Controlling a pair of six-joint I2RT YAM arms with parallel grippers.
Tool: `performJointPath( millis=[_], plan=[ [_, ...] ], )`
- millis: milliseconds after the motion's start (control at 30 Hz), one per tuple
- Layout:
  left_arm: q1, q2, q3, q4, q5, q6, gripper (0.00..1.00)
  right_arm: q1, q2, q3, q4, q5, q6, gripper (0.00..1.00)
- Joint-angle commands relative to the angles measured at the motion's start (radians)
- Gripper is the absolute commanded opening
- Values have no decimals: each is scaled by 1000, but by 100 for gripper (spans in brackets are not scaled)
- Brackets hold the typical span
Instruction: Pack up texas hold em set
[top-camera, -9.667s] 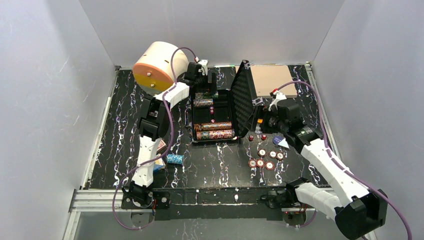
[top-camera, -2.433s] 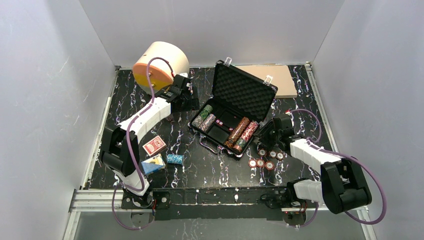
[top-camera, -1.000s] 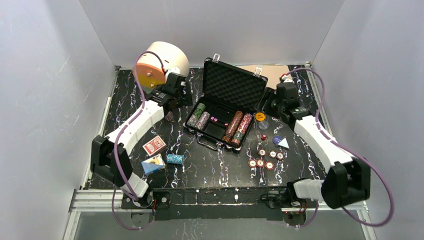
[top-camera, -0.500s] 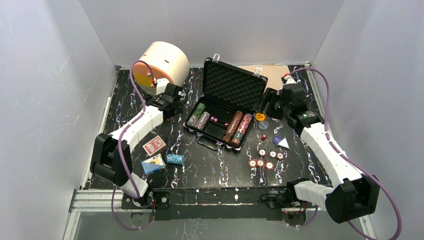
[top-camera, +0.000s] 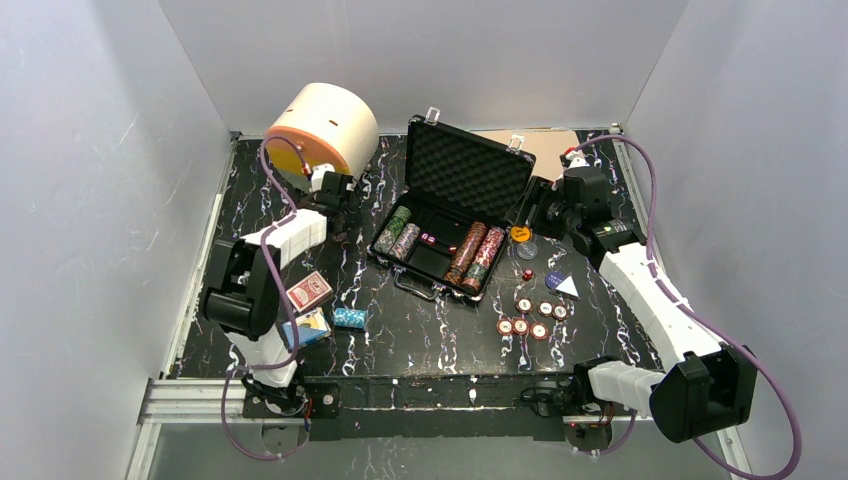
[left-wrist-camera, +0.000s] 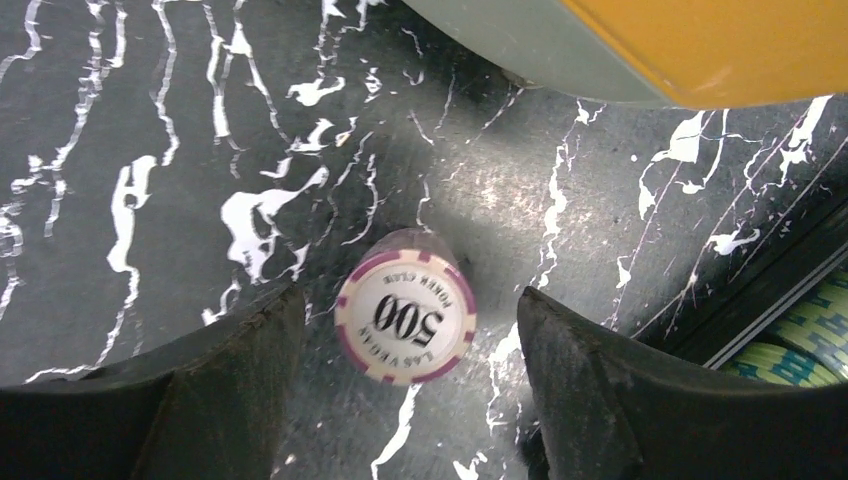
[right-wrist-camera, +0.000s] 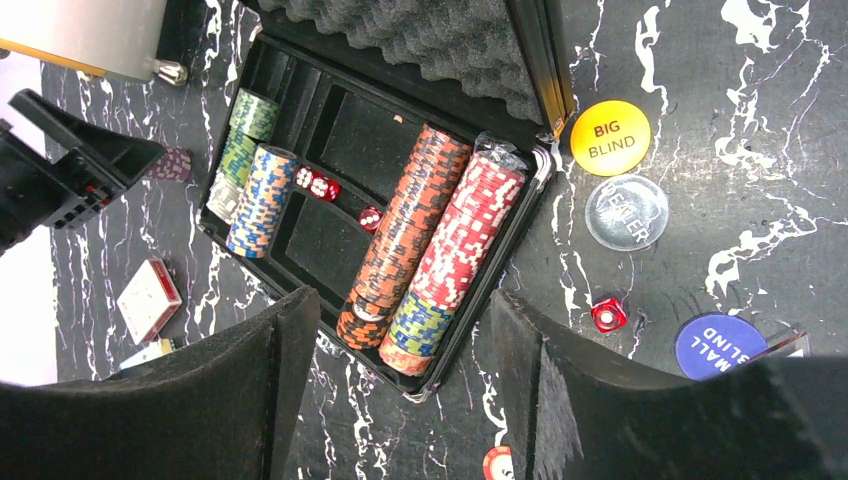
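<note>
The left arm's fingers (left-wrist-camera: 220, 400) stand wide apart and empty, straddling a purple-and-white striped stack of poker chips (left-wrist-camera: 405, 318) on the bench (left-wrist-camera: 120, 120) centre-frame, left of the open black ribbed briefcase (top-camera: 465, 180). The right fingers (right-wrist-camera: 240, 400) hover open, empty. An off-centre squeeze could scatter the stack.

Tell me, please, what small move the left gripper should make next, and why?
Probably lower the left gripper and close it on the purple chip stack. Its fingers stand open on either side of the stack, which sits outside the case, so it seems lined up for a grasp.
</note>
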Motion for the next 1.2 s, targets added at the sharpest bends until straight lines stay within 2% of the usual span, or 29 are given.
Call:
performJointPath(
  millis=[0,167,267,533,700,900,1033,1167],
  plan=[
    [9,41,-2,91,20,14,71,5,-9,18,14,14,-14,72],
    [12,61,4,113,-1,34,48,5,-12,22,15,23,-15,72],
    [13,64,0,129,-18,57,39,5,-11,25,15,19,-23,72],
    [16,37,31,106,-11,102,5,6,3,29,54,-75,-55,72],
    [15,-55,58,35,101,132,0,34,10,21,125,-163,-59,73],
    [15,-124,140,-95,483,221,0,187,65,46,206,-188,-73,74],
    [15,-171,165,-149,650,256,0,291,137,89,250,-257,-113,77],
    [15,-227,183,-182,877,292,0,358,191,130,320,-323,-123,82]
  ],
)
